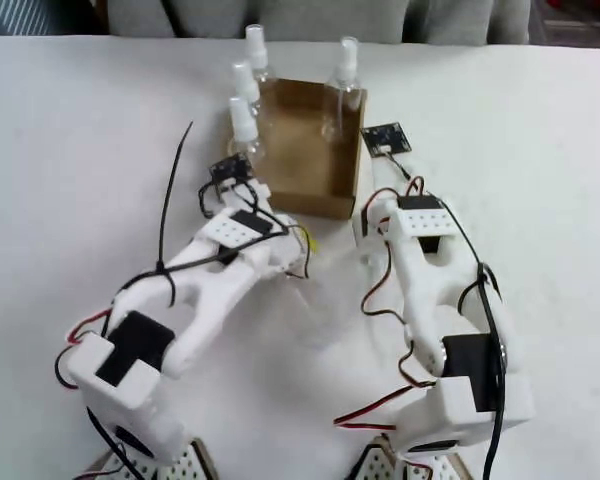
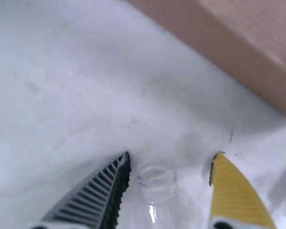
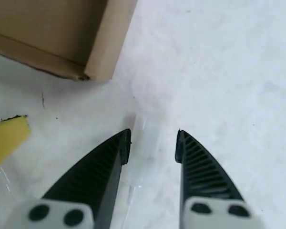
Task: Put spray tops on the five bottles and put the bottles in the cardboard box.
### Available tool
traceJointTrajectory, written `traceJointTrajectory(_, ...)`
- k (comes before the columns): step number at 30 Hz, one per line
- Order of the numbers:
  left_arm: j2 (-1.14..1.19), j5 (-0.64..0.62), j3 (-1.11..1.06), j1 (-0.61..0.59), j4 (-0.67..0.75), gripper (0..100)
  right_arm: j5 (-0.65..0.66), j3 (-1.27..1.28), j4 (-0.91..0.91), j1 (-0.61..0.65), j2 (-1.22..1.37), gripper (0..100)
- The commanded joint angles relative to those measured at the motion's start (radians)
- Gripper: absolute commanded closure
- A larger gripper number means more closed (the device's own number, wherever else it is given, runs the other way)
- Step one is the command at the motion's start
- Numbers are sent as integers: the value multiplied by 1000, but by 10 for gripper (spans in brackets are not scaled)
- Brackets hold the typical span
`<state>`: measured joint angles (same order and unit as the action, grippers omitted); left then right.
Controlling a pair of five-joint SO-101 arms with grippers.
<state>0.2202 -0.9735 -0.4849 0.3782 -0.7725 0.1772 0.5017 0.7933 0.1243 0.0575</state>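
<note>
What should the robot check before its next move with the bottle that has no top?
1. Open left tool around uncapped bottle: ok.
2. Spray top on that bottle: not ok, neck bare.
3. Open right tool: ok.
4. Spray top within right tool: cannot tell; a clear thing lies there.
5. Room in cardboard box: ok.

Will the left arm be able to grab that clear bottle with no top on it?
Probably yes: the bottle sits right between the open fingers of the left gripper, and nothing blocks it.
</note>
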Motion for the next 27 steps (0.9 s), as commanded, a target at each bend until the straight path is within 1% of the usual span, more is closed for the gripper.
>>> traceJointTrajectory(1,5,-2,57,15,-2,756,12,-46,-5,-1,-4,875)
traceJointTrajectory(4,5,15,55,15,-2,837,12,-46,-5,-1,-4,875)
traceJointTrajectory(8,4,141,60,21,-28,977,12,-46,-5,-1,-4,875)
traceJointTrajectory(12,-2,213,63,25,-61,954,12,-46,-5,-1,-4,875)
traceJointTrajectory(14,-27,258,69,21,-104,954,12,-46,-5,-1,-4,875)
traceJointTrajectory(17,-76,400,66,18,-167,954,12,-46,-5,-1,-4,875)
traceJointTrajectory(19,-97,508,61,18,-180,954,12,-46,-5,-1,-4,875)
traceJointTrajectory(21,-108,586,61,16,-184,954,12,-46,-5,-1,-4,875)
traceJointTrajectory(27,-108,671,64,-44,-176,951,12,-46,-5,-1,-4,875)
